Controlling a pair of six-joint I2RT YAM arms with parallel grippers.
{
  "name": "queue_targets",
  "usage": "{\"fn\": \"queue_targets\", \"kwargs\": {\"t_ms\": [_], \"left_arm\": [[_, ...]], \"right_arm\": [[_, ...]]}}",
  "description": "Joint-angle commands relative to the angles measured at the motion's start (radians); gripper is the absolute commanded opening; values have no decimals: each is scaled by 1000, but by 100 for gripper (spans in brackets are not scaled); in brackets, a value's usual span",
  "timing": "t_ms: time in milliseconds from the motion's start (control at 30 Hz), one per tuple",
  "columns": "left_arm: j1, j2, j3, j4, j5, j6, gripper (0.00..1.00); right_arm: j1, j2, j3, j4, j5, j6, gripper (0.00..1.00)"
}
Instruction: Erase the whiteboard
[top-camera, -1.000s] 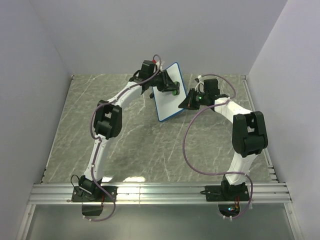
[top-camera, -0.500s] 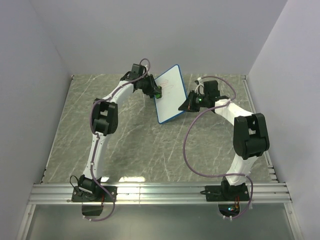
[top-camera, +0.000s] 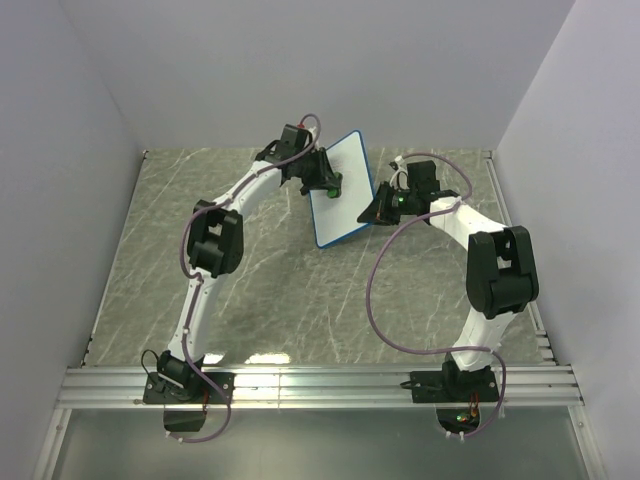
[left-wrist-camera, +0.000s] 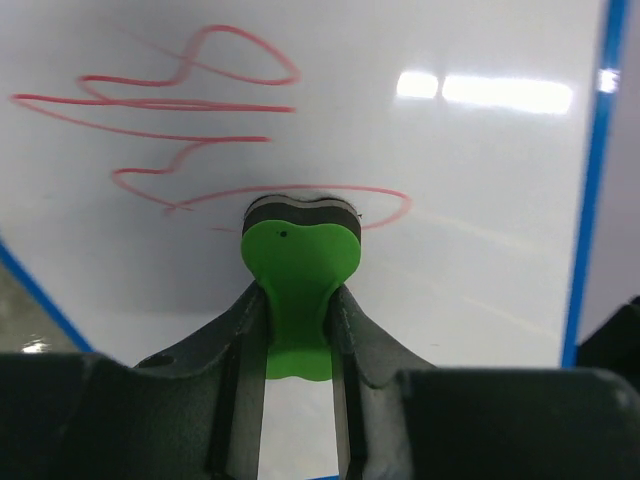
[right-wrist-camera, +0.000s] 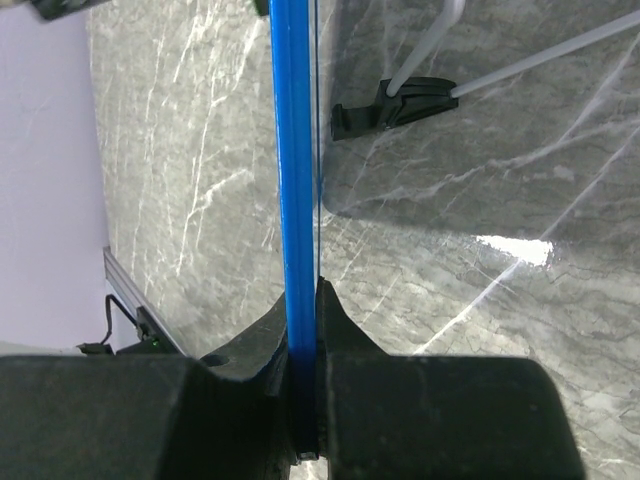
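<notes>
The whiteboard (top-camera: 342, 195), white with a thin blue rim, stands tilted near the table's back middle. Red scribbles (left-wrist-camera: 190, 105) cover its face in the left wrist view. My left gripper (top-camera: 330, 184) is shut on the small green bone-shaped eraser (left-wrist-camera: 297, 270), whose dark felt end presses on the board just below the red lines. My right gripper (top-camera: 376, 208) is shut on the board's right edge; in the right wrist view the blue rim (right-wrist-camera: 297, 180) runs edge-on between its jaws. A black stand foot (right-wrist-camera: 390, 105) shows behind the board.
Grey marble tabletop (top-camera: 270, 290) with plain walls on three sides. A metal rail (top-camera: 320, 385) runs along the near edge by the arm bases. Purple cables (top-camera: 375, 300) loop from both arms.
My left gripper with the eraser swept left across the board, then back right onto its face. The right gripper and the board have stayed put.
</notes>
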Motion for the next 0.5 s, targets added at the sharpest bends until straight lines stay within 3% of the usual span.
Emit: {"fn": "queue_targets", "kwargs": {"t_ms": [0, 467], "left_arm": [[-115, 1, 22, -2, 131, -32, 0], [-115, 4, 45, 41, 191, -38, 0]], "right_arm": [[64, 36, -15, -153, 0, -61, 0], [65, 41, -21, -164, 3, -73, 0]]}}
